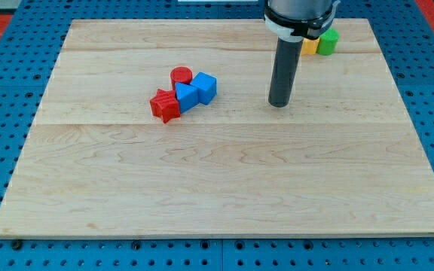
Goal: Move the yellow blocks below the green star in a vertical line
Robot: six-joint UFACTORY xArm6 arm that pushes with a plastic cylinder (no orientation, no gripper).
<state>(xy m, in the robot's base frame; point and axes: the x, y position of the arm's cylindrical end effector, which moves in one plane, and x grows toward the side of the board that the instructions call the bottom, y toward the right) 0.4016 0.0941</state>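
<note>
Far off to my tip's left sit the red star [165, 105], a red cylinder [181, 75] and two blue blocks [187, 95] [206, 86], all bunched and touching. My tip [279, 104] rests on bare wooden board [224, 181], touching nothing; a plain rod, it can grasp nothing. Up and to its right, near the view's top edge, a yellow block [310, 47] peeks out from behind my arm, just beside a green block [328, 42] whose shape I cannot make out. The yellow block looks small, light, rigid and likely to slide and twist, so I'd push squarely on a flat side.
</note>
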